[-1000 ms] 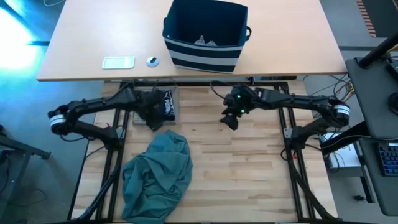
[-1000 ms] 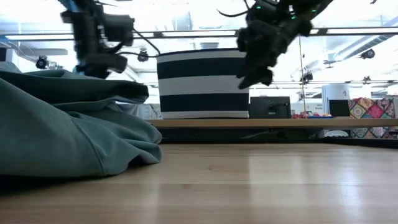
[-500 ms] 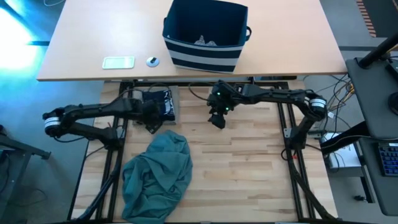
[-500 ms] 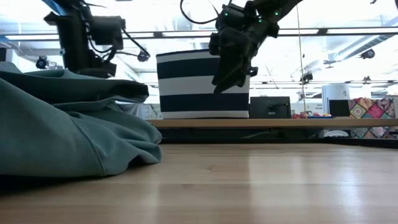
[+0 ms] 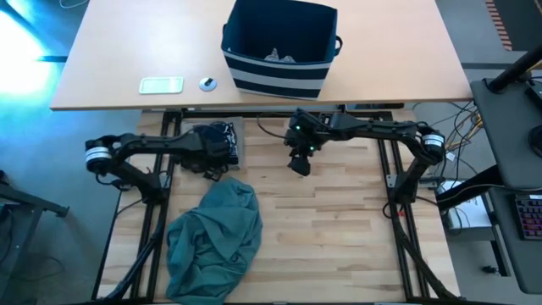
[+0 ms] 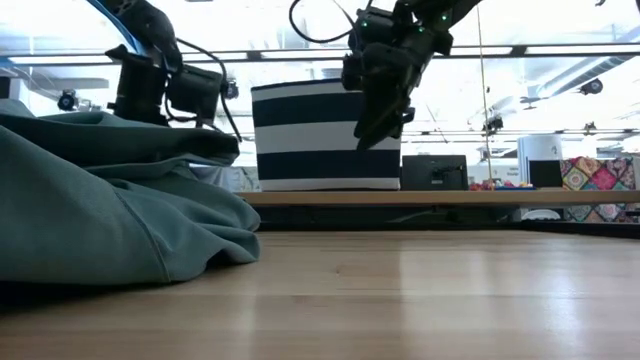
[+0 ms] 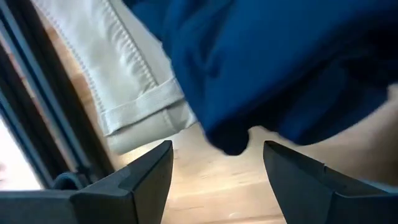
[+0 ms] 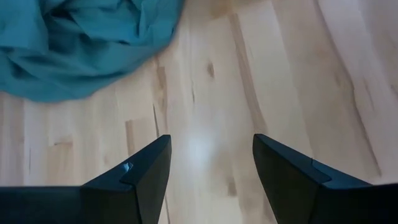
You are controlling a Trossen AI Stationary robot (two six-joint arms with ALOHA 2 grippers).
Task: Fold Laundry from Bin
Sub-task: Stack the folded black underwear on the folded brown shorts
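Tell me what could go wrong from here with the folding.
The left gripper sits with open jaws right at the navy garment lying on the beige one, so it might pinch both layers together. The teal garment is bunched near the table's front left edge and could slide off if dragged. The right gripper hovers close by, so the arms could collide.

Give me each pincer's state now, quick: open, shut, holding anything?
Left pincer: open, empty, right beside the navy garment and the beige garment.
Right pincer: open, empty, above bare table.
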